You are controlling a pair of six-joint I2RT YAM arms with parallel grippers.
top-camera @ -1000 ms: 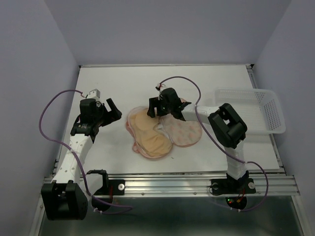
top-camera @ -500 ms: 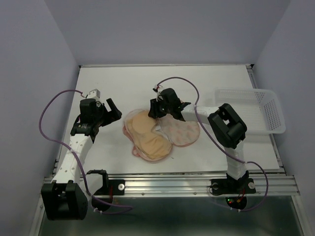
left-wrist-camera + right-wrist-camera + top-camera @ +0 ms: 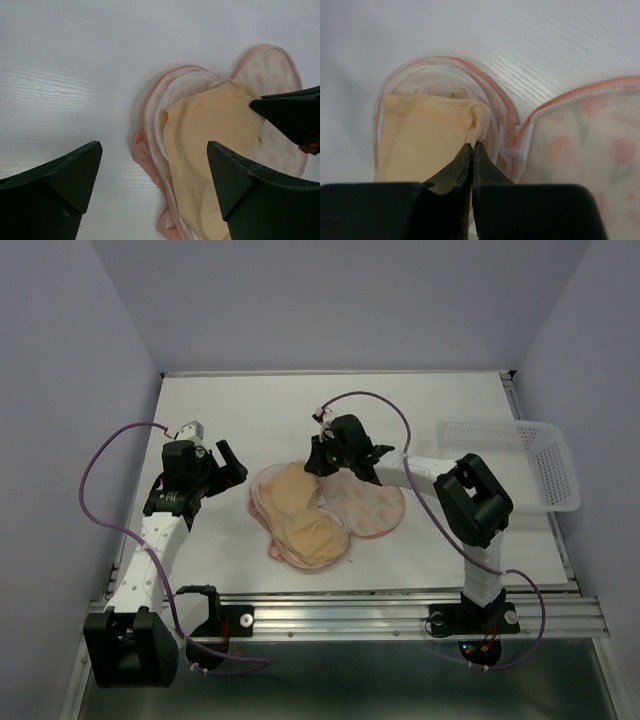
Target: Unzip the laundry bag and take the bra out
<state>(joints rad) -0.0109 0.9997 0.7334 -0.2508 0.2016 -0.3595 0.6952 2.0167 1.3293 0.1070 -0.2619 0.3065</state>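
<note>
Seen from above, the laundry bag (image 3: pixel 366 508) lies open in the middle of the white table (image 3: pixel 240 410). Its printed flap is folded out to the right and its sheer lining is spread to the left. The bra (image 3: pixel 300 512) rests uncovered on that lining, tan and two-lobed. The right gripper (image 3: pixel 320 464) is down at the far edge of the bra, where the two halves of the bag meet. The left gripper (image 3: pixel 229 462) hangs over bare table just left of the bag, apart from it. A clear mesh basket (image 3: pixel 540 465) stands at the table's right edge, well apart from the bag.

In the left wrist view, the left gripper (image 3: pixel 154 150) has its two black fingers (image 3: pixel 55 185) spread wide, with nothing held between them. Beneath them are the table, the bra and the bag's pink-rimmed lining. The bra (image 3: pixel 215 130) lies inside that lining, and the black tip of the right gripper (image 3: pixel 290 112) meets its edge from the right.

In the right wrist view, the right gripper (image 3: pixel 472 147) has its jaws pressed together, the tips pinching a small bunched fold at the corner of the bra (image 3: pixel 420 132). Some of the sheer lining may be caught in the pinch too, but the view is too close to tell. The pink zip edge (image 3: pixel 492 85) curves around just beyond the pinch, and the bag's printed flap (image 3: pixel 580 145) lies flat to the right
</note>
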